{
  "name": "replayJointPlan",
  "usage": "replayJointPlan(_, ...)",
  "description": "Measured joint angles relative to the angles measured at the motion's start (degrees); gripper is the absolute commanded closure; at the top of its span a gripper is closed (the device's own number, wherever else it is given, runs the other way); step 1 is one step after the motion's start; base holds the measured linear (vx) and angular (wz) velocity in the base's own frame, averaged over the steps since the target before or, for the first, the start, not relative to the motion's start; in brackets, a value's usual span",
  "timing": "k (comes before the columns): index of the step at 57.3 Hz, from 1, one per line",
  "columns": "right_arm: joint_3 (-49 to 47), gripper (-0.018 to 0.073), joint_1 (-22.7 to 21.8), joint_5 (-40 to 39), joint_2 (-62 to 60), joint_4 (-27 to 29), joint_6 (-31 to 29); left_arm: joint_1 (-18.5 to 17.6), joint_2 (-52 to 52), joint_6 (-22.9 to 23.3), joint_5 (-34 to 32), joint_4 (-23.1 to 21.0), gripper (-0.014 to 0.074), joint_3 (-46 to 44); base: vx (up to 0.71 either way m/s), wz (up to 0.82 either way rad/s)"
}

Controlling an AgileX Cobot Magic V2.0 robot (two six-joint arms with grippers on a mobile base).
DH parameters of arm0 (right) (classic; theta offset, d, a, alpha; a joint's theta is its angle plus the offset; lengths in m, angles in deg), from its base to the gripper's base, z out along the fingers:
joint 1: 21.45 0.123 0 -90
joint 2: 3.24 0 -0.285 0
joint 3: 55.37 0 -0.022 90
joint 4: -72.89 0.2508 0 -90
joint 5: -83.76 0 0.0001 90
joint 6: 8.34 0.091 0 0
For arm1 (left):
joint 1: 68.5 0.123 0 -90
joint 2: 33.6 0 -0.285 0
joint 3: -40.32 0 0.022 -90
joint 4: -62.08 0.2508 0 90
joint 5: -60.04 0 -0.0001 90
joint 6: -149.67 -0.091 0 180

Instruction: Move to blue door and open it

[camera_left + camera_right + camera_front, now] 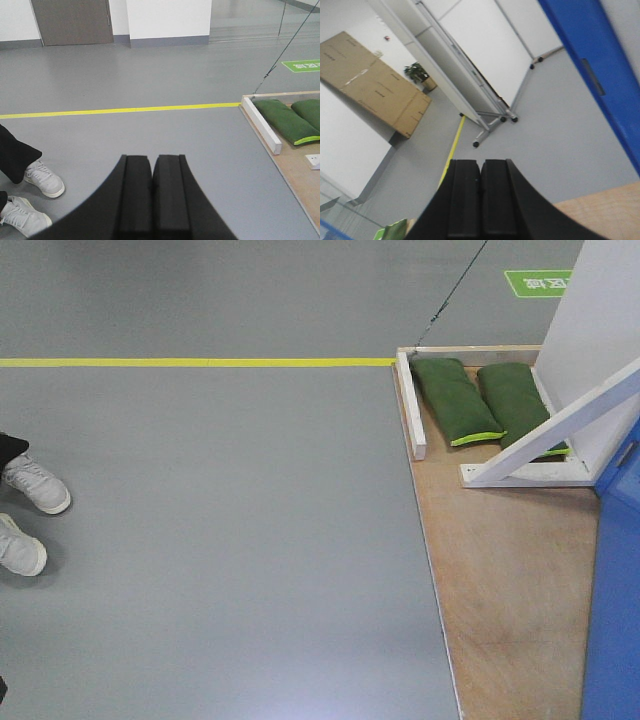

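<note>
1. Two grippers were in view, the left gripper [152, 161] and the right gripper [480, 167]. Each had its black pads pressed together and held nothing.
2. The blue door [614, 590] stood at the far right edge of the front view, on a plywood base [510, 580]. It lay to the right of both grippers, so I judge the right arm was the nearer one.
3. In the right wrist view, the door's edge ran as a long diagonal band with a narrow grey slot in it. No lever handle was visible.
4. The door looked smooth and glossy, and the base matte. Two soft green sandbags [455, 400] lay beside a white wooden brace [560, 425].
</note>
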Motion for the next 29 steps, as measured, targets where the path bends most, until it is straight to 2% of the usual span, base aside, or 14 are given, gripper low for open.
replayJointPlan(5, 0.0, 0.0547, 2.0, 0.3, -1.6, -0.2, 0.0, 0.0, 0.0, 0.0, 0.0, 0.0, 0.0524, 0.0, 0.00, 0.00)
replayJointPlan(6, 0.0, 0.0547, 7.3, 0.6, -3.8, -2.3, 0.0, 0.0, 0.0, 0.0, 0.0, 0.0, 0.0524, 0.0, 0.00, 0.00)
replayJointPlan(29, 0.0, 0.0547, 22.1, 1.4, -7.1, -5.9, 0.0, 0.0, 0.0, 0.0, 0.0, 0.0, 0.0524, 0.0, 0.00, 0.00)
